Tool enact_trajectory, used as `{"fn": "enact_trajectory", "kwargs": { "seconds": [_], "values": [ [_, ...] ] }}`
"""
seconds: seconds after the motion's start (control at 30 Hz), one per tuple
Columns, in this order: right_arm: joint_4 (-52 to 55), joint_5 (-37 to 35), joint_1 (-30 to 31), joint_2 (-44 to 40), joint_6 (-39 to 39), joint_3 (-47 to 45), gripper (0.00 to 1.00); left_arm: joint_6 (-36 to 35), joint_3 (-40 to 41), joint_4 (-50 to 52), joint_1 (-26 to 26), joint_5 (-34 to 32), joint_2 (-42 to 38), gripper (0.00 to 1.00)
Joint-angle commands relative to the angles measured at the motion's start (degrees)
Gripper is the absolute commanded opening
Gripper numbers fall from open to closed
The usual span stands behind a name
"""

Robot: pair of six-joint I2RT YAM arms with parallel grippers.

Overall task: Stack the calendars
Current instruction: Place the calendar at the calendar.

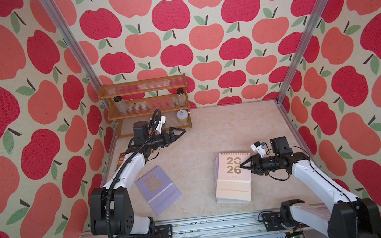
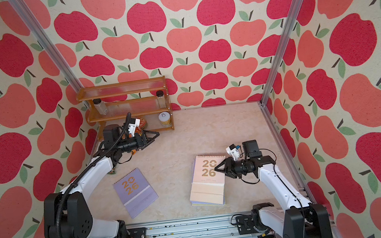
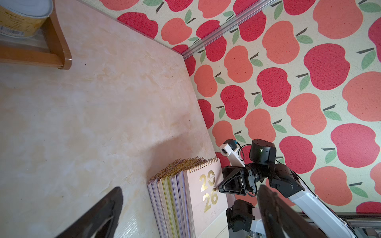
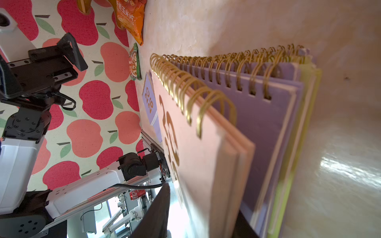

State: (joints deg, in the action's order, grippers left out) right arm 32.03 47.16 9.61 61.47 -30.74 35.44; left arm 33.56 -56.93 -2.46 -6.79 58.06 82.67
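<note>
— Top views are showing one lilac calendar [image 1: 158, 189] lying flat, well apart from the pile [image 3: 171, 206].
— Which arm is sitting nearer?
— Left, I'd say. The left tool [image 1: 178, 132] is hanging wide open by the shelf [image 1: 141, 83]; that calendar is lying back toward its base, slanting. The right tool [image 1: 245, 166] is sitting at the pile's pink calendar [image 1: 234, 177]; clamping or not, I cannot tell.

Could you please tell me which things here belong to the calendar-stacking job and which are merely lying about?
For the job:
- calendar stack
- lone lilac calendar

Just lying about:
- wooden rack
- jars and round tin on it
- orange snack packet
- green snack packet
</note>
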Motion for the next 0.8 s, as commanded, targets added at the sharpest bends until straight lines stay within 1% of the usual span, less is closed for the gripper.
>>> {"fn": "enact_trajectory", "kwargs": {
  "seconds": [0.0, 0.1, 0.27, 0.5, 0.67, 0.77],
  "values": [
    [2.06, -1.04, -0.11, -0.02, 1.64, 1.55, 0.45, 0.19, -0.07, -1.41, -0.33, 1.29, 0.89, 0.99],
    [2.81, -2.17, -0.05, -0.43, 2.15, 2.51, 0.51, 0.26, -0.28, -1.50, -0.46, 1.40, 1.15, 1.00],
    [3.75, -3.44, 0.15, -0.56, 2.61, 4.16, 0.56, 0.28, -0.81, -1.58, -0.80, 1.40, 1.81, 0.99],
    [4.28, -6.46, 2.14, 1.58, 2.79, 6.14, 0.59, 0.30, -1.29, -1.85, -1.19, 1.43, 2.68, 1.00],
    [6.65, -10.95, 3.39, 2.71, 3.90, 7.18, 0.61, -0.52, -1.52, -0.50, -1.17, 1.11, 2.46, 0.99],
    [8.83, -14.91, 3.45, 2.35, 5.04, 7.94, 0.63, -1.91, -1.96, 1.70, -1.00, 0.42, 2.06, 1.00]
  ]
}}
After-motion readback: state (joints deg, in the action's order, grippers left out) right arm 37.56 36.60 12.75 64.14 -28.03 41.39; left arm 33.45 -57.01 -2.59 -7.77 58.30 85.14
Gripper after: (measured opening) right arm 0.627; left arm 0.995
